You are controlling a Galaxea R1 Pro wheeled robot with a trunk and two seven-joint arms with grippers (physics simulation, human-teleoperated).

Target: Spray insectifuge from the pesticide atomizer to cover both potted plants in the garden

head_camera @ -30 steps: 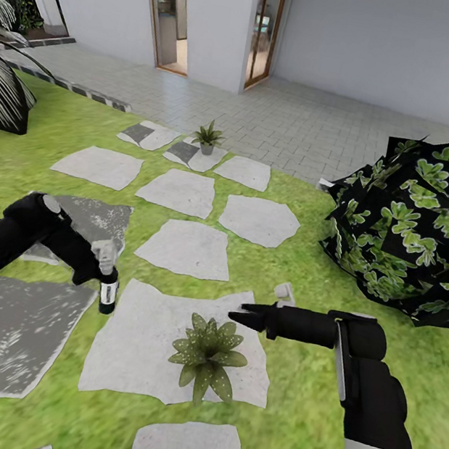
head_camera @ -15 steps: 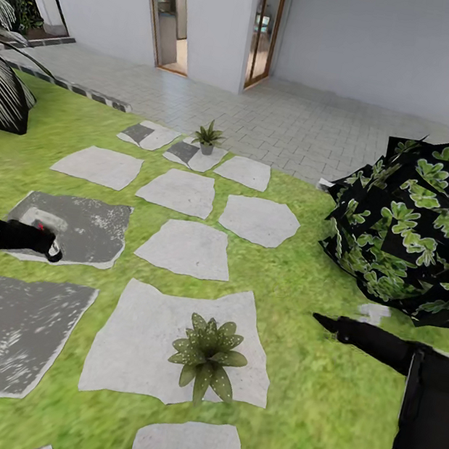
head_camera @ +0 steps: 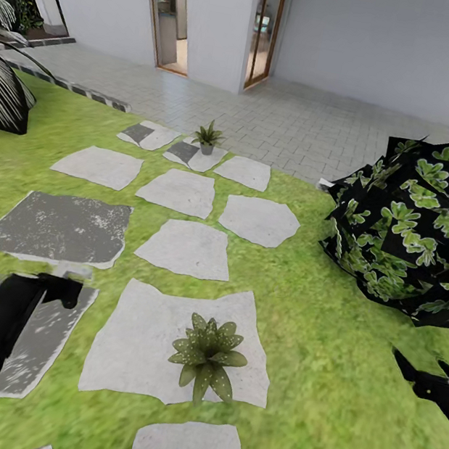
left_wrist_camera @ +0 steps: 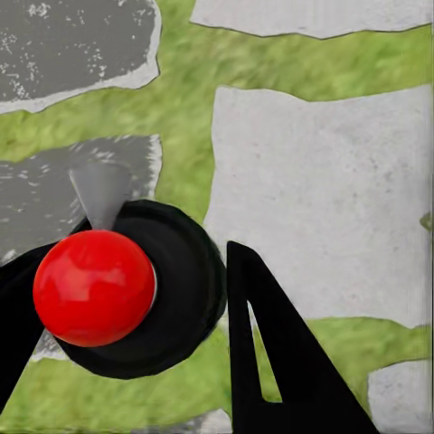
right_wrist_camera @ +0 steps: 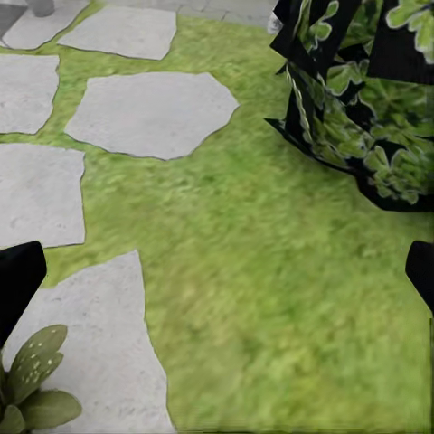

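In the left wrist view I look down on the pesticide atomizer (left_wrist_camera: 172, 312), a dark round body with a red ball-shaped knob and a pale trigger head (left_wrist_camera: 98, 192). It sits between my left gripper's black fingers (left_wrist_camera: 271, 362). In the head view my left gripper (head_camera: 64, 290) hangs low at the left, shut on the atomizer, a stone's width left of the near potted plant (head_camera: 207, 355). That plant's leaves (right_wrist_camera: 32, 380) also show in the right wrist view. The far potted plant (head_camera: 208, 138) stands by the paving. My right gripper (head_camera: 420, 366) is open at the right edge.
A big dark round bush (head_camera: 416, 221) fills the right side near my right arm. Striped palm leaves (head_camera: 1, 93) reach in at the far left. Grey stepping stones (head_camera: 185, 247) cross the lawn towards grey paving (head_camera: 287, 118) and an open doorway (head_camera: 173, 16).
My left arm has swung down and back to the lower left with the atomizer. My right arm has drawn back from beside the near plant to the right edge.
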